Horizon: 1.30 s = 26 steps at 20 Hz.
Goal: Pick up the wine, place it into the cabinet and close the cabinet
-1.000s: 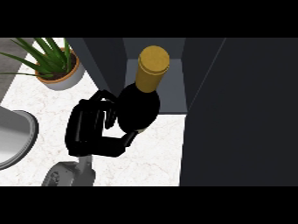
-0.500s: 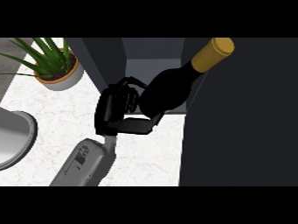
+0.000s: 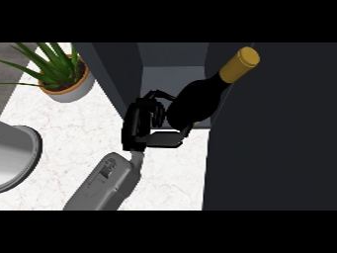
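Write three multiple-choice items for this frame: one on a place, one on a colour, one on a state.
1. Where is the potted plant?
A. upper left of the counter
B. inside the cabinet
C. in a hand

2. What colour is the wine bottle cap?
A. red
B. gold
C. white

3. How is the bottle held?
A. lying on the counter
B. standing free, untouched
C. gripped by the hand, tilted toward the open cabinet

Answers: 1 A, it sits at the counter's upper left corner. 2 B, its top is gold. 3 C, black fingers curl round its body.
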Available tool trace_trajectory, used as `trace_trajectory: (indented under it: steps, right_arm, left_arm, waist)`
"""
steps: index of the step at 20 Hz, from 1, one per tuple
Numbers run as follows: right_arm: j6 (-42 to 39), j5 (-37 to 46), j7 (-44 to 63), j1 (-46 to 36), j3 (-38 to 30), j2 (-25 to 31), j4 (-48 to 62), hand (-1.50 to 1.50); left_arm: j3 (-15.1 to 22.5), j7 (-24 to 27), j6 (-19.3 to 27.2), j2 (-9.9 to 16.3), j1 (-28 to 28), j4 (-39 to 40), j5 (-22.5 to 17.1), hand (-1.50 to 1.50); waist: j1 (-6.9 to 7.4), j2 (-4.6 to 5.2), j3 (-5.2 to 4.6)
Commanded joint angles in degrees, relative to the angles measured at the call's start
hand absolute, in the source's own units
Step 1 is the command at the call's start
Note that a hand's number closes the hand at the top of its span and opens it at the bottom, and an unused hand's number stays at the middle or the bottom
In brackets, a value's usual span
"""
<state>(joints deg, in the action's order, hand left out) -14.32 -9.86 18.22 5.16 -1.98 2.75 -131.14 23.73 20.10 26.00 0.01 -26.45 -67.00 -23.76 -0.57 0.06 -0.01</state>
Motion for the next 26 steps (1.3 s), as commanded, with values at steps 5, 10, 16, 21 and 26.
trace_trajectory:
  steps: [5, 10, 16, 21, 26]
  right_arm:
    - [0.16, 1.14, 0.33, 4.12, 2.86, -1.75, -4.75, -1.5]
    - [0.76, 3.31, -1.21, 2.21, 2.7, -1.83, -1.52, -1.5]
    - [1.89, 4.97, -0.93, -0.7, 4.59, -2.65, 1.07, -1.5]
    - [1.28, 2.97, 0.58, 1.01, 4.11, -1.98, -1.75, -1.5]
    - [1.34, -1.68, 3.2, -2.07, -1.01, 0.38, -0.85, -1.5]
  left_arm:
    - [0.68, 7.18, -0.44, -0.01, -4.27, 12.89, -6.43, 1.5]
    - [1.76, 12.97, -0.52, -0.01, -4.29, 18.47, -10.36, 1.5]
    - [-2.81, 18.39, -9.94, -0.01, -7.11, 27.81, -16.44, 1.5]
    - [2.46, 22.45, -11.75, -0.01, -9.21, 33.03, -24.2, 1.5]
    - [-2.45, 18.57, -14.75, -0.01, -15.48, 38.16, -21.36, 1.5]
  waist:
    - [-0.27, 0.01, -0.01]
    - [-0.3, 0.06, -0.01]
    - [-0.31, 0.19, -0.03]
    - [-0.91, 0.22, -0.04]
    - [-0.27, 0.1, -0.01]
